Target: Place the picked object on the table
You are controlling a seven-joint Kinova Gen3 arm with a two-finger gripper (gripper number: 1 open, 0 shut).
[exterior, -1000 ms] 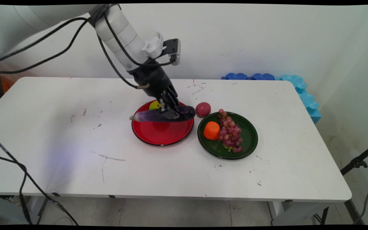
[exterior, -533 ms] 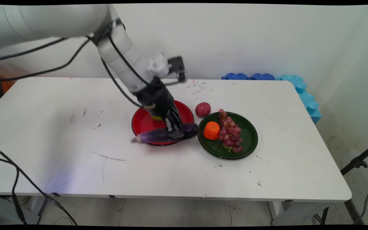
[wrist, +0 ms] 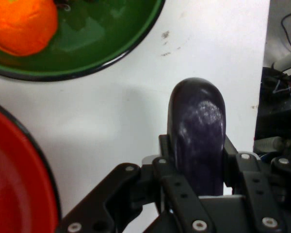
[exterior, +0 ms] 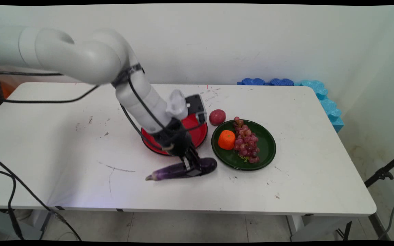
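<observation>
One eggplant point(exterior: 180, 169) hangs low at centre frame above the white table point(exterior: 63, 143), clamped between the fingers of the gripper point(exterior: 193, 166), just in front of the red plate point(exterior: 197, 131). To the right sit a green plate point(exterior: 267, 145) with an orange point(exterior: 226, 139) and grapes point(exterior: 246, 141), and a reddish fruit point(exterior: 217, 117) behind.

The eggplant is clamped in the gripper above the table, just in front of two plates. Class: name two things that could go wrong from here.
1. The gripper holds the eggplant near its rounded end, so the long stem end could sag or swing.
2. The red plate and green plate lie close behind; a sideways move might knock either.
</observation>
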